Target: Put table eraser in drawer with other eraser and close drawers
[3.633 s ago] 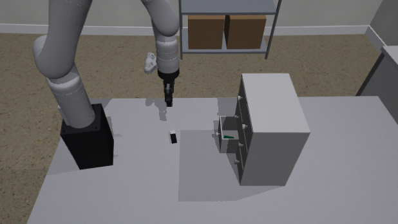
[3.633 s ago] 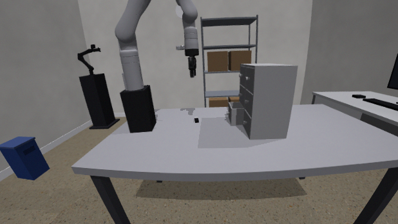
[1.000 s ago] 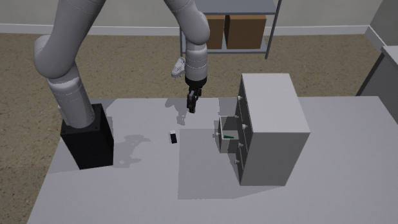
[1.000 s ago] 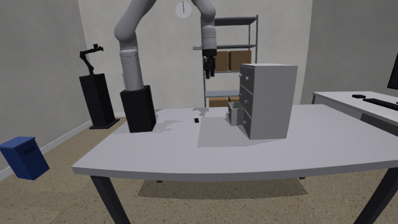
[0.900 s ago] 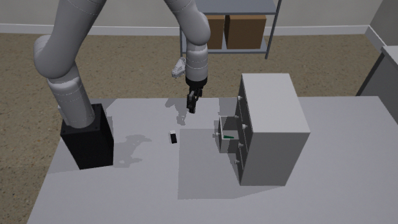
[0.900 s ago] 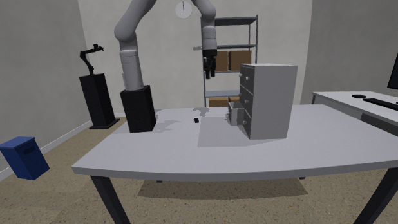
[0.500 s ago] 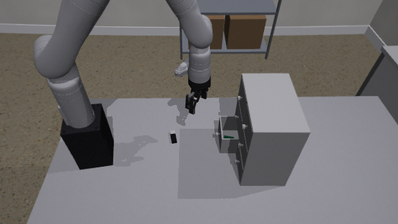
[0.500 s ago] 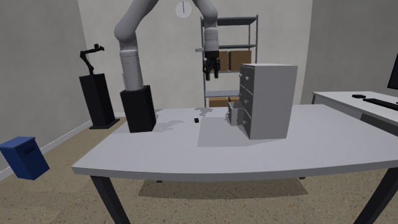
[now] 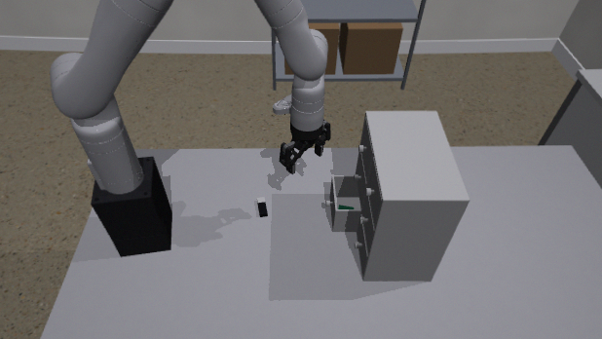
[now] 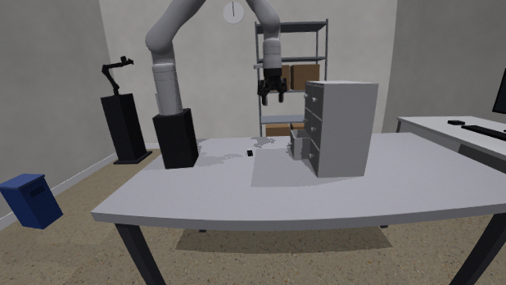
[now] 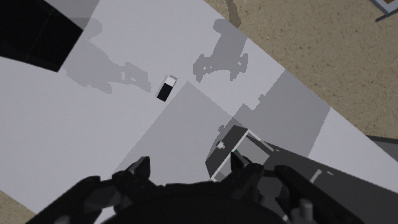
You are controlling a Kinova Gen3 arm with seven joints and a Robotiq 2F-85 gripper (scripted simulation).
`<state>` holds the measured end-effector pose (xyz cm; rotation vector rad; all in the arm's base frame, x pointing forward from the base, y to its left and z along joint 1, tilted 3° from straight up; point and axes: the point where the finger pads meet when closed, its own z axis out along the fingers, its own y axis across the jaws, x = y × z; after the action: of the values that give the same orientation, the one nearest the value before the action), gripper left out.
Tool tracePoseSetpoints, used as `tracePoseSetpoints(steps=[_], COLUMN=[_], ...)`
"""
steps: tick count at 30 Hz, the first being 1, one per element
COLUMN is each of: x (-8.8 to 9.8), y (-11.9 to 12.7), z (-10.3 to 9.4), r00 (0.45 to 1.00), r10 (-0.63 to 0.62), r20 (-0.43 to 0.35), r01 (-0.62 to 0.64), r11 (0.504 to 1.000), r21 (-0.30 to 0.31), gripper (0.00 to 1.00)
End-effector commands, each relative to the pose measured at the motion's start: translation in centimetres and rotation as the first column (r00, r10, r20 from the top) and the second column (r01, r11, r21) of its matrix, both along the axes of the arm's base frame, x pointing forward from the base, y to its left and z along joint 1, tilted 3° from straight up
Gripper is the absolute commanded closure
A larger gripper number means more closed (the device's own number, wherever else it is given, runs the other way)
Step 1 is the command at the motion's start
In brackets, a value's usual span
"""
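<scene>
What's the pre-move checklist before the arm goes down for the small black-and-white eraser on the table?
1. Black two-finger gripper open and holding nothing: ok.
2. Black-and-white eraser lying free on the grey table, nothing touching it: ok.
3. Gripper above the eraser: not ok, it hangs high and off to one side.
4. One grey drawer pulled out of the grey chest: ok.
5. Open drawer holds an eraser: cannot tell, only a green thing shows.
6. Other drawers pushed in: ok.

My grey table (image 9: 511, 292) carries my black pedestal (image 9: 161, 234) at left, the small eraser (image 9: 262, 207) mid-table, and the chest (image 9: 419, 205) right of it.
</scene>
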<state>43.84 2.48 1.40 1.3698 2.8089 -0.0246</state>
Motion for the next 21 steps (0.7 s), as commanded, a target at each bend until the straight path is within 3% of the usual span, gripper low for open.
tracePoseSetpoints(steps=[1, 11, 21], x=[0.2, 1.1, 2.3], y=[0.0, -0.1, -0.2], z=[-0.5, -1.4, -2.5], r00=[0.999, 0.962, 0.849], r10=[-0.053, -0.272, -0.528], r20=[-0.003, 0.004, 0.009], r01=[0.053, 0.272, 0.527], r11=[0.999, 0.962, 0.849], r21=[-0.002, 0.008, 0.022], gripper=[0.0, 0.0, 0.0])
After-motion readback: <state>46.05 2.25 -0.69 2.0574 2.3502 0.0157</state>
